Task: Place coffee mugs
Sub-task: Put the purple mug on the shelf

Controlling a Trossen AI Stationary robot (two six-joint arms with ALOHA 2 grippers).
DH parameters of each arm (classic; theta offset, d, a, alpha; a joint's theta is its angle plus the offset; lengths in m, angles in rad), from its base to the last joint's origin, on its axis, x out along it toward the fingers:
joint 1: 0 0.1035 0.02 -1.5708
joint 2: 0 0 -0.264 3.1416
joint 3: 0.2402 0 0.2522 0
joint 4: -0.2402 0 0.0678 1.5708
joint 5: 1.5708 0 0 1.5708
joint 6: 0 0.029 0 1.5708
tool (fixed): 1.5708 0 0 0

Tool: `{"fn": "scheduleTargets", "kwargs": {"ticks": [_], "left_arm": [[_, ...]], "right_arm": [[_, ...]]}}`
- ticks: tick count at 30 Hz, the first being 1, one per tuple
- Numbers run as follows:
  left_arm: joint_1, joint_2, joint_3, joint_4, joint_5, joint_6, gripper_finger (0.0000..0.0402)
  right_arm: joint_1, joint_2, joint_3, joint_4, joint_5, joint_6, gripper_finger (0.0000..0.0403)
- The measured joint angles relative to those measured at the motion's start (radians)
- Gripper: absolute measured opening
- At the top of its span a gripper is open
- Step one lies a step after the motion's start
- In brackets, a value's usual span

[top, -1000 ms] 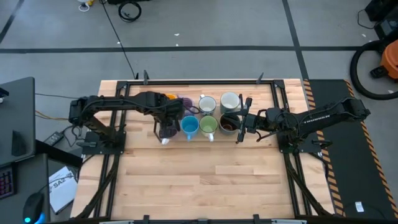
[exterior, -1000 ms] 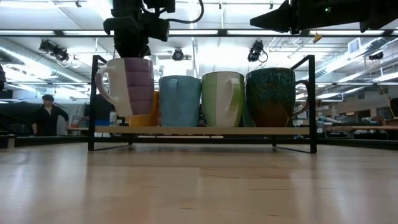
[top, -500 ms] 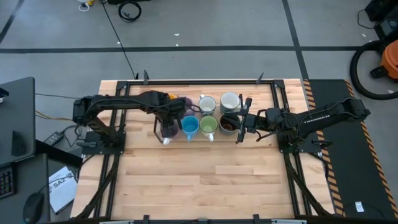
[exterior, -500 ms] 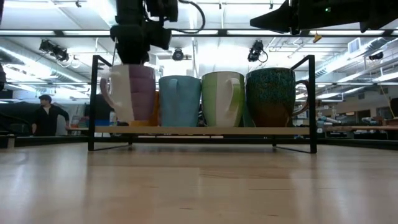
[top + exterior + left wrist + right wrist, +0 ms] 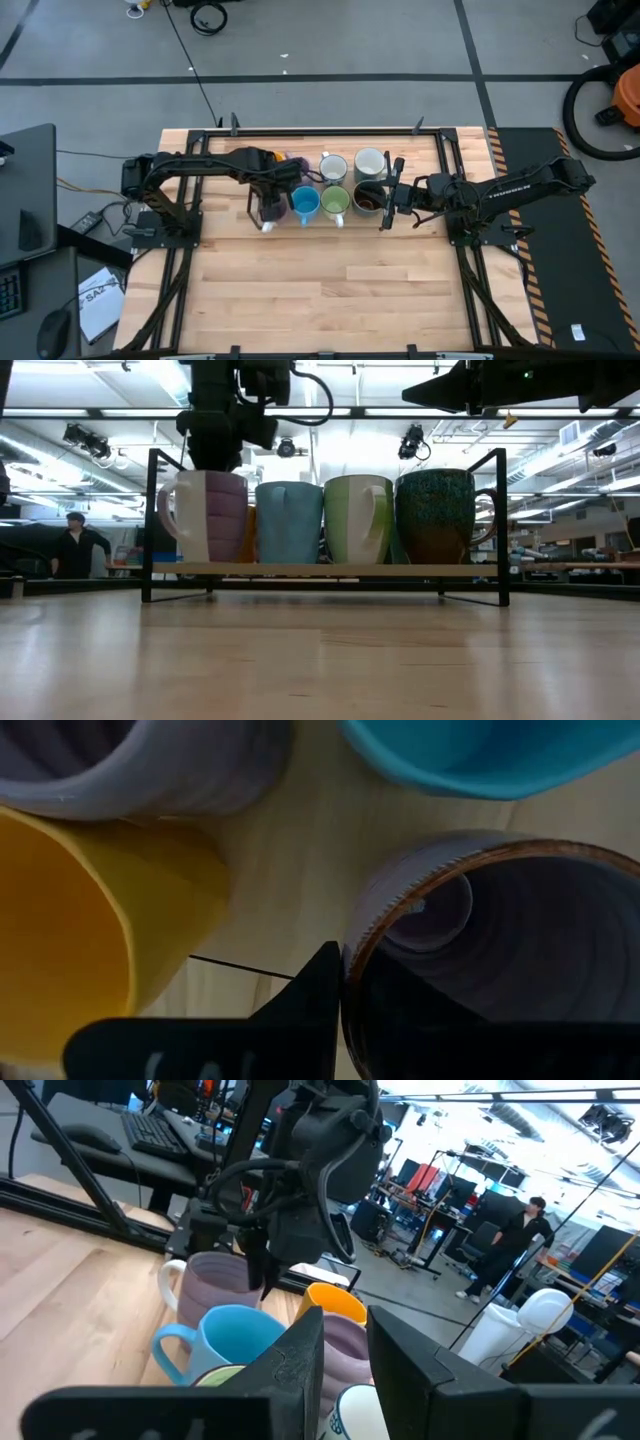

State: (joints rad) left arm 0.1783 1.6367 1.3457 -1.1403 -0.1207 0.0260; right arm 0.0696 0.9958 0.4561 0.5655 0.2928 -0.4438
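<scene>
While racked, lavender mug [image 5: 212,515] under left claw [image 5: 215,452].

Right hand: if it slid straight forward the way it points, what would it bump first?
Probably the left arm, as the right hand would pass over the dark brown mug at the rack's end.

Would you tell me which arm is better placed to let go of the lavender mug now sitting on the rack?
Left: the left gripper is clamped on the lavender mug rim; the right gripper waits beside the brown mug.
</scene>
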Motion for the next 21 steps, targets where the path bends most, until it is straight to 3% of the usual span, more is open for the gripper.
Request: {"fn": "scheduleTargets", "kwargs": {"ticks": [21], "left_arm": [[-0.011, 0.000, 0.000, 0.013, -0.047, 0.004, 0.0041]], "right_arm": [[0.000, 0.000, 0.000, 0.000, 0.000, 0.000, 0.0086]]}}
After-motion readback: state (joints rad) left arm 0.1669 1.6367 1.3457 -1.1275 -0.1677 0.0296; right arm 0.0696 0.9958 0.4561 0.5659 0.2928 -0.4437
